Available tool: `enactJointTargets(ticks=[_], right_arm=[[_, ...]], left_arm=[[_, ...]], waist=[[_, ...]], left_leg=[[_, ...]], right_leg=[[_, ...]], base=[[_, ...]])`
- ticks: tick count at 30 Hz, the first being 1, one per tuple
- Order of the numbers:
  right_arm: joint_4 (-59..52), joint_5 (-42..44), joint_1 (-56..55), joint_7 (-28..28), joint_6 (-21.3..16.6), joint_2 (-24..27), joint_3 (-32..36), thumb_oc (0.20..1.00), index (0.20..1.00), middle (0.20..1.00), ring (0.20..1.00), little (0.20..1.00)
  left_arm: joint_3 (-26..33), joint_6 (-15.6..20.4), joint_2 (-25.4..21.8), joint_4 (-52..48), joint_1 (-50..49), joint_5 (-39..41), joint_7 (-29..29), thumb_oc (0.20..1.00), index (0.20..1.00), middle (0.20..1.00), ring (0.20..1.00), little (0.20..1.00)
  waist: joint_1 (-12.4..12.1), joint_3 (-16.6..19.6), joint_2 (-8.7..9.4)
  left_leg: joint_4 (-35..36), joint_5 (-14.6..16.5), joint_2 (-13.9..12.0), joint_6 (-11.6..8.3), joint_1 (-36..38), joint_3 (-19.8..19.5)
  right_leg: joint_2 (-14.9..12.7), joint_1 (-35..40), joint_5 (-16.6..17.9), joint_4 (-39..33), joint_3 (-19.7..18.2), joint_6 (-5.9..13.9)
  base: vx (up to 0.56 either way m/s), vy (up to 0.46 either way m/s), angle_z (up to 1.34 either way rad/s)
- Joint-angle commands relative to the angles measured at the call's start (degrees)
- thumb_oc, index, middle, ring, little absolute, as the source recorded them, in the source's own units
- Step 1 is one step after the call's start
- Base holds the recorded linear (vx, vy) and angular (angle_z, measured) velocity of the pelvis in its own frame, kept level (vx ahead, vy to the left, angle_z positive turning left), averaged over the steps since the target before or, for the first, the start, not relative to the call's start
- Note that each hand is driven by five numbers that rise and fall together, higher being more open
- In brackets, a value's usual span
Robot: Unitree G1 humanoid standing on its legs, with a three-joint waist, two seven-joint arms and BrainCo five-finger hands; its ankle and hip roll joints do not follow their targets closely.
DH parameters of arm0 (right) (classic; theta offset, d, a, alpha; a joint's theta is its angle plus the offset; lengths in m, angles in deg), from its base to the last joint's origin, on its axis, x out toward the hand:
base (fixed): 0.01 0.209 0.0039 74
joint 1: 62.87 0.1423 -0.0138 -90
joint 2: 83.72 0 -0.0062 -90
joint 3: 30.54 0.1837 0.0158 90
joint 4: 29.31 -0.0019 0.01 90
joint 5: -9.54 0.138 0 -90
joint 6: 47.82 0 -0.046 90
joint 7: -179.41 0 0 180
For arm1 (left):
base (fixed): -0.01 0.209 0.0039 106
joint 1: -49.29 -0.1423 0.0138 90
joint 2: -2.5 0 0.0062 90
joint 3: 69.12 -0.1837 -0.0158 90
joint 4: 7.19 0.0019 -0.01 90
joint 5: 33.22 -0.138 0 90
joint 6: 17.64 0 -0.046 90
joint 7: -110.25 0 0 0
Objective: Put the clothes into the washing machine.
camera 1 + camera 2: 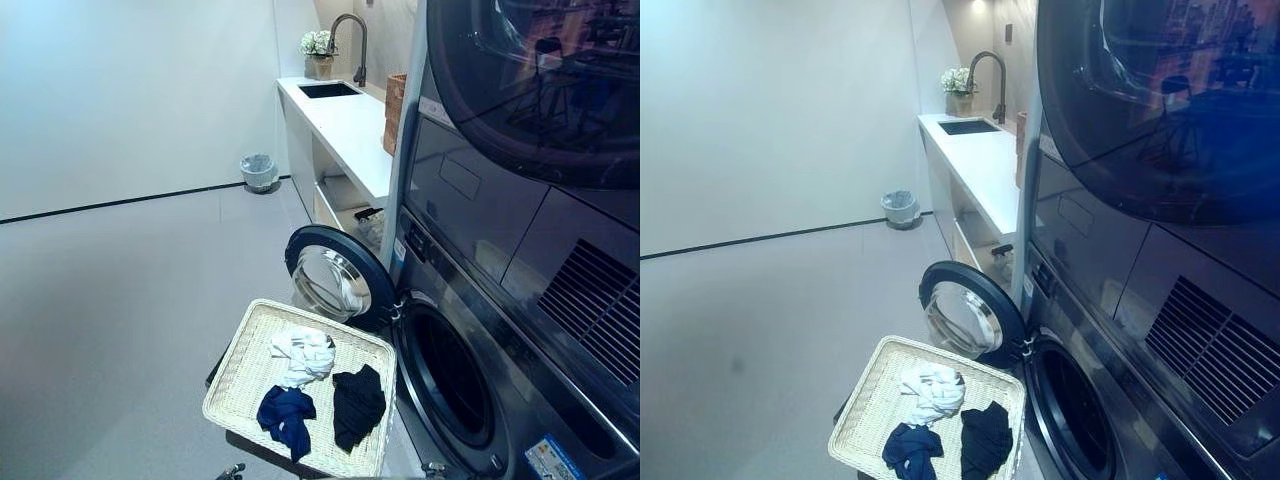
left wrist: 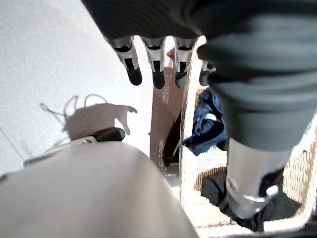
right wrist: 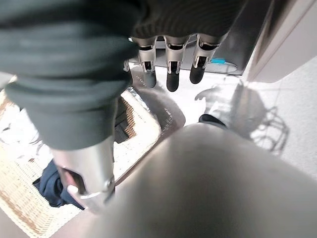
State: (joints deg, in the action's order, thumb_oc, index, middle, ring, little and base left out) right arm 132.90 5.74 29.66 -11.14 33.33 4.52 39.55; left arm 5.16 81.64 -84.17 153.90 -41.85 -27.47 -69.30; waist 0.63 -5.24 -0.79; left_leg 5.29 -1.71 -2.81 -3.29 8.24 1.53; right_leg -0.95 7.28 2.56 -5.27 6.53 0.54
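Clothes all sit in the shallow cream wicker basket (image 1: 248,362) beside the dark front-loading washing machine (image 1: 470,300): crumpled white garment (image 1: 303,353), navy blue garment (image 1: 287,415), black garment (image 1: 357,402). Round glass washer door (image 1: 335,275) is swung open, drum empty as far as we can tell. Left hand (image 2: 154,62) and right hand (image 3: 171,62) both hang with fingers straight, holding nothing, over the basket's near edge. We judge nothing is loaded yet. We start with the black garment, nearest the drum opening: come down from above, pinch a thick fold, lift clear of the rim before swinging over.
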Motion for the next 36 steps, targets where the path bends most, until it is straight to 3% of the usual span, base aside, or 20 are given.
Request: enactJointTargets(ticks=[1, 7, 12, 17, 20, 22, 25, 32, 36], right_arm=[[1.1, 1.6, 4.8, 0.7, -2.1, -0.6, -0.2, 1.000, 1.000, 1.000, 1.000, 1.000], [-0.8, 4.1, 5.8, 1.7, -2.0, 0.4, -1.3, 1.000, 1.000, 1.000, 1.000, 1.000], [-2.9, 8.0, 9.6, 2.5, -3.1, 2.5, -3.3, 1.000, 1.000, 1.000, 1.000, 1.000], [-4.9, 8.8, 12.7, 3.7, -4.3, 3.6, -5.0, 1.000, 1.000, 1.000, 1.000, 1.000], [-5.6, 8.7, 15.0, 4.9, -4.4, 3.7, -6.2, 1.000, 1.000, 1.000, 1.000, 1.000], [-6.0, 9.5, 17.8, 5.8, -4.5, 3.4, -7.2, 1.000, 1.000, 1.000, 1.000, 1.000], [-6.7, 9.8, 20.2, 6.1, -4.3, 2.8, -8.1, 1.000, 1.000, 1.000, 1.000, 1.000], [-10.8, 11.4, 24.9, 6.5, -2.3, 2.3, -10.5, 1.000, 1.000, 1.000, 1.000, 1.000], [-11.7, 11.9, 26.0, 6.1, -2.3, 2.6, -12.0, 1.000, 1.000, 1.000, 1.000, 1.000]], left_arm=[[0.9, 1.9, 0.8, 1.8, 4.7, -0.3, 3.1, 1.000, 1.000, 1.000, 1.000, 1.000], [0.2, 4.3, -0.2, 0.6, 7.4, -4.3, 16.7, 1.000, 1.000, 1.000, 1.000, 1.000], [-2.6, 5.6, -2.7, -1.6, 14.2, -6.7, 29.1, 1.000, 1.000, 1.000, 1.000, 1.000], [-2.5, 5.6, -3.4, -2.1, 20.1, -1.4, 31.4, 1.000, 1.000, 1.000, 1.000, 1.000], [-2.2, 5.1, -3.7, -1.6, 23.4, 2.2, 30.9, 1.000, 1.000, 1.000, 1.000, 1.000], [-1.0, 4.7, -4.2, -0.5, 27.7, 8.6, 28.0, 1.000, 1.000, 1.000, 1.000, 1.000], [1.1, 3.3, -5.5, 0.7, 31.5, 12.0, 26.1, 1.000, 1.000, 1.000, 1.000, 1.000], [1.4, -10.8, -9.5, 5.7, 41.0, 10.0, 25.6, 1.000, 1.000, 1.000, 1.000, 1.000], [-0.6, -13.8, -11.0, 7.2, 44.7, 8.3, 26.3, 1.000, 1.000, 1.000, 1.000, 1.000]], waist=[[-0.4, -3.3, 2.42], [0.2, -6.5, 2.30], [1.2, -12.4, 2.25], [2.5, -17.0, 3.04], [3.4, -18.8, 3.71], [4.3, -20.6, 4.43], [5.2, -21.8, 5.21], [7.7, -24.6, 6.59], [8.9, -24.6, 6.94]], left_leg=[[-3.7, 5.5, 6.3, 3.78, 0.2, 2.8], [-6.7, 6.5, 6.6, 4.19, -2.8, 2.6], [-11.2, 6.3, 6.6, 3.94, -9.6, 3.2], [-17.4, 6.8, 6.7, 3.78, -17.1, 3.9], [-21.6, 7.4, 7.0, 3.93, -21.8, 4.0], [-25.9, 8.2, 7.3, 4.29, -26.7, 4.0], [-28.5, 8.8, 7.2, 4.60, -30.3, 4.3], [-33.3, 10.2, 6.7, 4.45, -38.3, 5.8], [-33.8, 10.4, 6.5, 3.98, -41.2, 6.5]], right_leg=[[-0.7, -0.6, -2.5, 4.1, -0.9, 4.42], [-0.9, -3.7, -3.1, 6.3, -2.2, 4.10], [-1.3, -10.3, -2.3, 9.2, -3.5, 3.64], [-2.0, -17.7, -1.1, 12.3, -5.3, 3.43], [-2.4, -22.9, -0.5, 15.2, -6.2, 3.35], [-2.6, -28.4, -0.1, 18.3, -7.2, 3.50], [-2.2, -32.4, 0.2, 20.3, -8.1, 3.59], [-1.0, -40.4, 1.4, 22.3, -9.1, 3.65], [-1.0, -43.0, 2.2, 21.5, -9.4, 3.68]], base=[[0.04, -0.002, 0.00], [0.03, 0.004, -0.01], [-0.08, 0.029, -0.09], [-0.09, 0.060, -0.23], [-0.09, 0.103, -0.20], [-0.10, 0.115, -0.20], [-0.09, 0.062, -0.24], [-0.08, 0.073, -0.12], [-0.04, 0.043, -0.11]])
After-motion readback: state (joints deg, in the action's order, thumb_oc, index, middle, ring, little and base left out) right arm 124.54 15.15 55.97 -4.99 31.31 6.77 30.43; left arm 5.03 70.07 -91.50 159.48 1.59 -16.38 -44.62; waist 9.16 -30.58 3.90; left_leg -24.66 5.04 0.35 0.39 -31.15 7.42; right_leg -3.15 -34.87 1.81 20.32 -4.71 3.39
